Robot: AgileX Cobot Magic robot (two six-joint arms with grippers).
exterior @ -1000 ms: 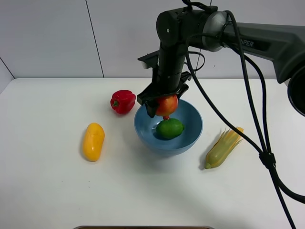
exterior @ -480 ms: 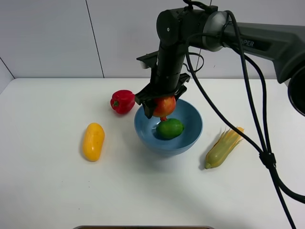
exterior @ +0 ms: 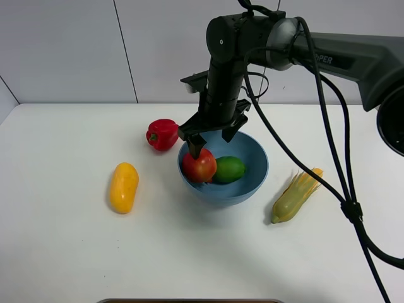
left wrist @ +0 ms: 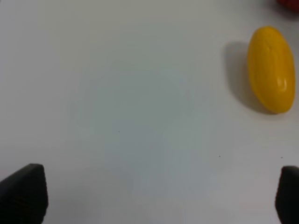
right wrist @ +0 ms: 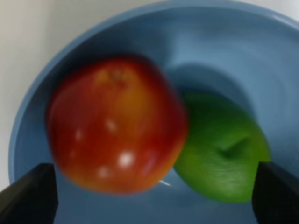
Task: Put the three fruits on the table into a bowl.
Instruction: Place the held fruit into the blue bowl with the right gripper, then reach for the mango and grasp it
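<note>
Apple (exterior: 199,166) and lime (exterior: 229,168) lie touching in the bowl (exterior: 252,183), mango (exterior: 124,187) on the desk (exterior: 63,252); we see left jaws and right jaws spread apart, and "PER" lettered on the right arm (exterior: 353,57).

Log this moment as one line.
apple, lime in bowl | mango on table | right gripper over bowl, jaws open | left gripper jaws open
</note>
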